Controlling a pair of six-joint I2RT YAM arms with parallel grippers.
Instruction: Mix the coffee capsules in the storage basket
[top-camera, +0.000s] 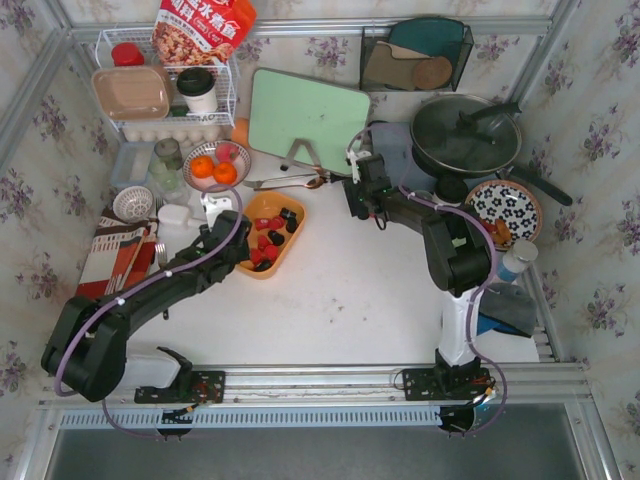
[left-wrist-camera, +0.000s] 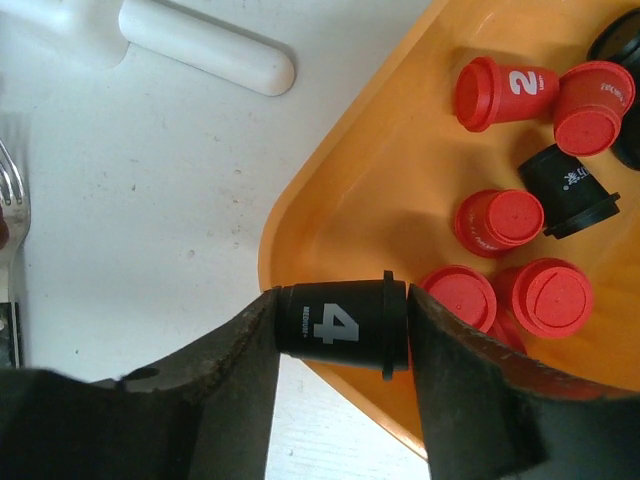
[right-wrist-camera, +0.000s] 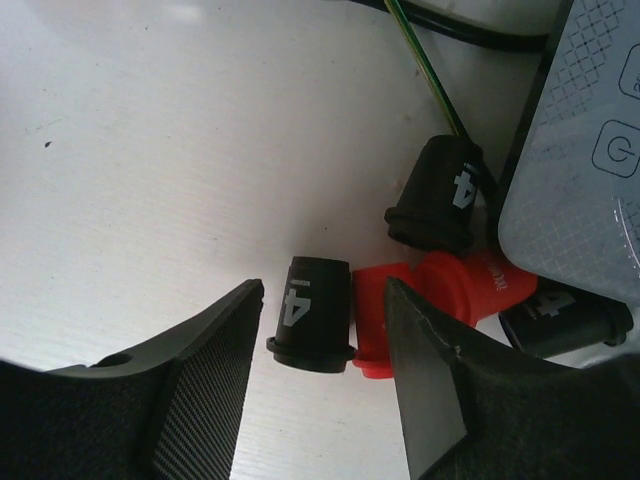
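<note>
The left claw (left-wrist-camera: 340, 345) pinches a black capsule (left-wrist-camera: 335, 325) at the storage basket (left-wrist-camera: 350, 180) rim, so carry it fwd & drop it among the red capsules (left-wrist-camera: 500, 220) right of the claw, while the right claw (right-wrist-camera: 322, 300), spread, straddles a second black capsule (right-wrist-camera: 312, 315).

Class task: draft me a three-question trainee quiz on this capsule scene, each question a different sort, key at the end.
1. True or false: the left gripper's fingers grip a black capsule at the orange basket's rim.
2. The second black capsule, between the right gripper's fingers, lies: A) in the basket, B) on the white table, C) in a pan.
3. Fill in: the neighbouring capsule beside it is coloured ____.
Key: 1 true; 2 B; 3 red.
</note>
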